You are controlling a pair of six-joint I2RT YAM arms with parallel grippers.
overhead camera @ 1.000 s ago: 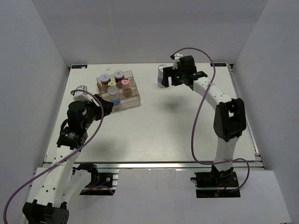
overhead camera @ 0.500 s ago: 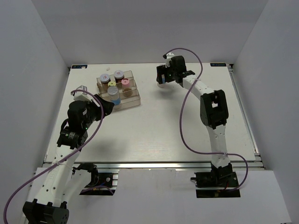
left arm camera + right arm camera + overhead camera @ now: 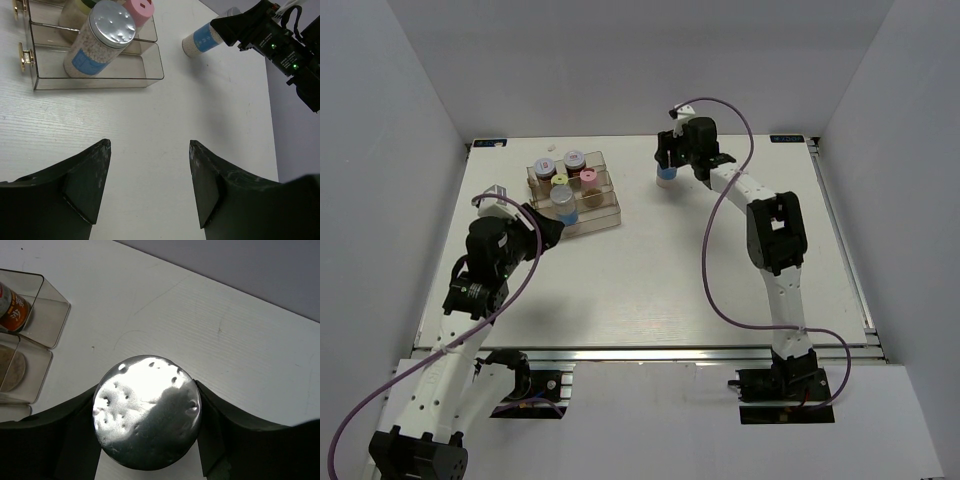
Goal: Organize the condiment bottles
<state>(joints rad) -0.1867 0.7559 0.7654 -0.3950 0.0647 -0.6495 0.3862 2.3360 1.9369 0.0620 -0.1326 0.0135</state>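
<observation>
A white jar with a silver cap (image 3: 147, 417) and a blue band (image 3: 666, 178) stands on the table right of the rack. My right gripper (image 3: 146, 387) is shut on it from the side, a finger pressed against each side of the cap. It also shows in the left wrist view (image 3: 200, 40). The clear rack (image 3: 605, 215) holds the second white jar (image 3: 563, 203) in its front step, the yellow-lidded (image 3: 560, 180) and pink-lidded (image 3: 588, 176) jars behind, and two dark jars (image 3: 574, 158) at the back. My left gripper (image 3: 545, 228) is open and empty, just left of the rack's front.
The rack's gold knobs (image 3: 26, 54) face my left gripper. The rack's corner (image 3: 37, 307), with a red-labelled jar (image 3: 12, 307) in it, lies left of the held jar. White walls enclose the table on three sides.
My right wrist has turned a little and still reaches mostly sideways. The white jar has stayed upright on the table. The left arm has not moved.
</observation>
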